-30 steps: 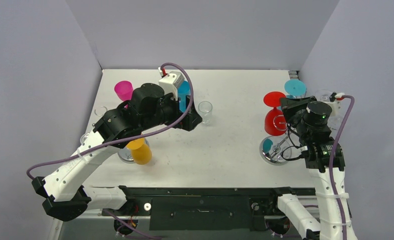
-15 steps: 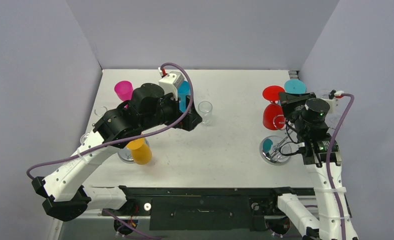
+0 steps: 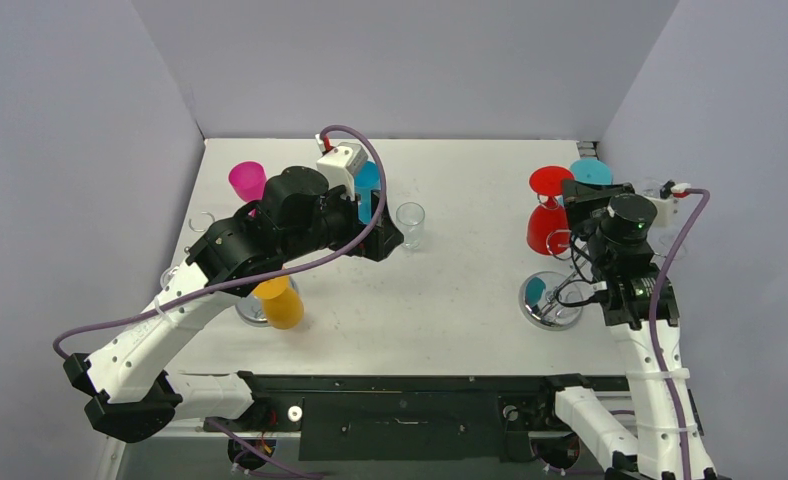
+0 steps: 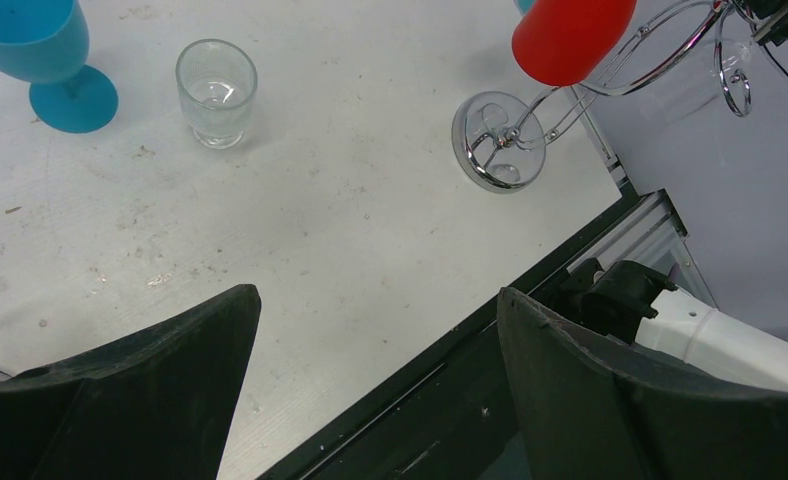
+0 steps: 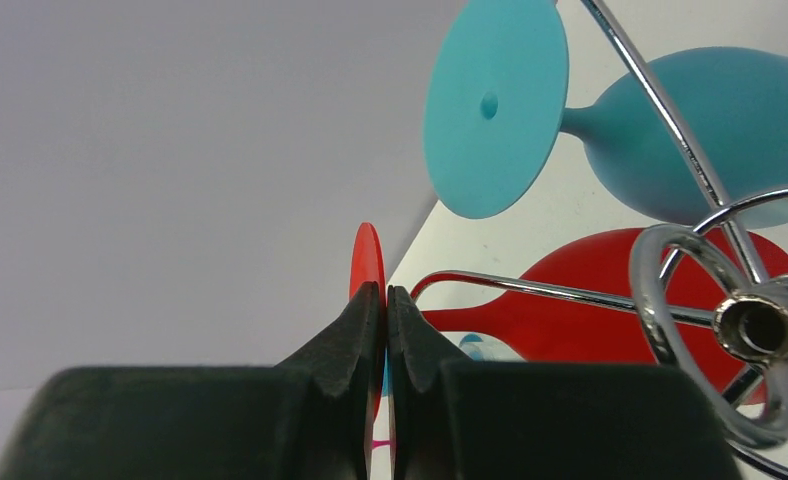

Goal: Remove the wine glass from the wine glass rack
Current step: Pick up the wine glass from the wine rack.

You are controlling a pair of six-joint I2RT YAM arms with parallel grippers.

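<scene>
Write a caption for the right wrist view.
Right end effector pinching the red wine glass foot at the chrome rack.

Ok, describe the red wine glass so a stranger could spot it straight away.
On the right side of the table stands a chrome rack. The red wine glass hangs on it beside a teal glass; it's the only red glass there.

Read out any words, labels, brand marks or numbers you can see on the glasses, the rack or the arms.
No text can be read in any view.
The red wine glass, teal wine glass, chrome rack, clear tumbler, blue goblet and orange cup are all plain.
The white housing on the left arm shows no legible print; any marking there is too small to tell.
</scene>
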